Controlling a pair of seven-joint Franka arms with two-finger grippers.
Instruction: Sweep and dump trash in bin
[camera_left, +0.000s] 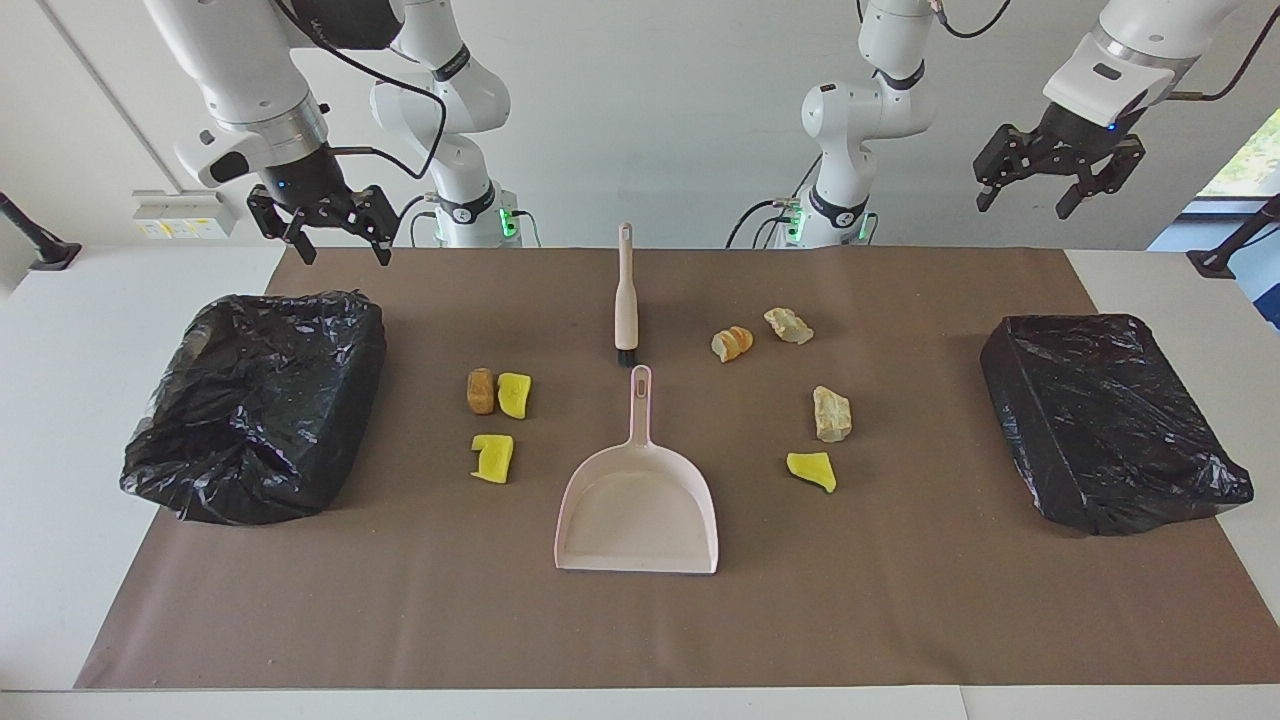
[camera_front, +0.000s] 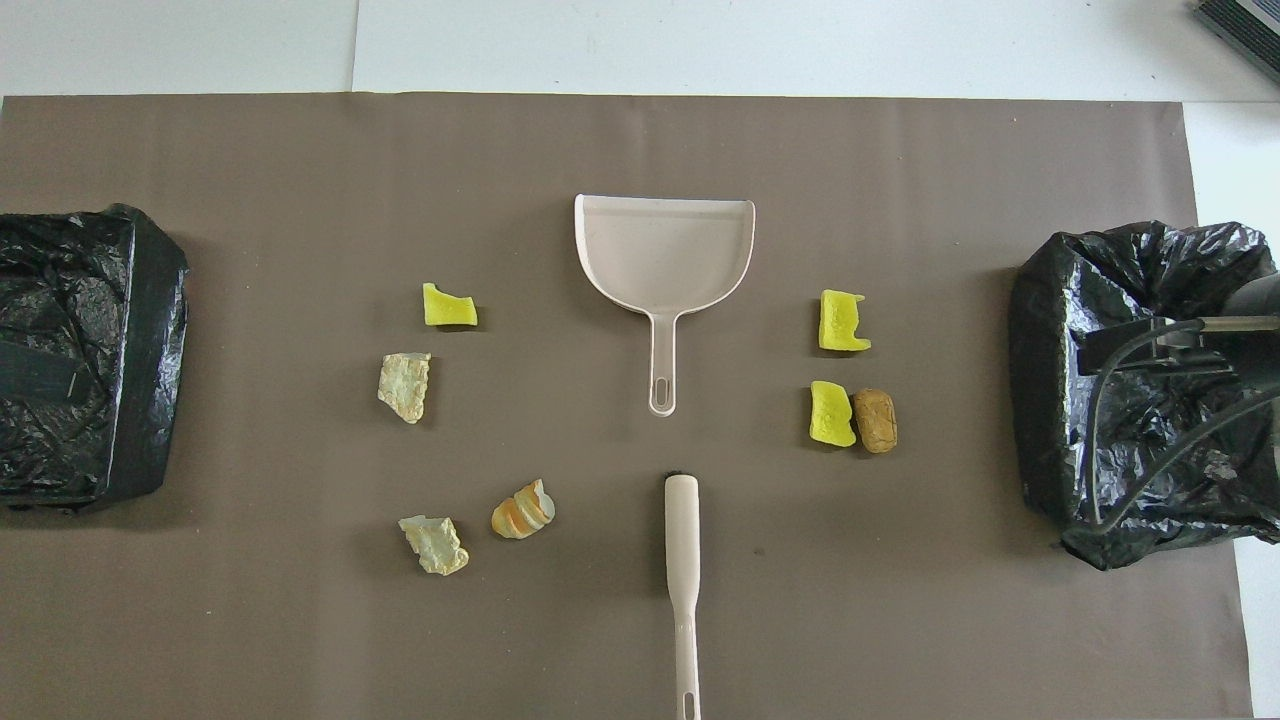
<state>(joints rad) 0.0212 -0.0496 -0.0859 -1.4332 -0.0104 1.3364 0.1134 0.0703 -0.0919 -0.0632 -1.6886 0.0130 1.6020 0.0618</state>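
Observation:
Several trash lumps lie on the brown mat on both sides of the pink dustpan (camera_left: 640, 510) (camera_front: 665, 250). Toward the right arm's end are a brown chunk (camera_left: 481, 390) (camera_front: 875, 420) and two yellow sponge bits (camera_left: 514, 394) (camera_left: 492, 458). Toward the left arm's end are a bread-like chunk (camera_left: 732, 343) (camera_front: 523, 510), two beige stones (camera_left: 788, 325) (camera_left: 832, 413) and a yellow bit (camera_left: 811, 470). The pink brush (camera_left: 626, 300) (camera_front: 682, 570) lies nearer to the robots than the dustpan. My right gripper (camera_left: 342, 250) and left gripper (camera_left: 1027, 203) hang open and empty, raised at the table's ends.
Two bins lined with black bags stand on the mat, one at the right arm's end (camera_left: 260, 400) (camera_front: 1130, 400) and one at the left arm's end (camera_left: 1105, 420) (camera_front: 80, 350). The dustpan's mouth faces away from the robots. White table (camera_left: 60, 400) borders the mat.

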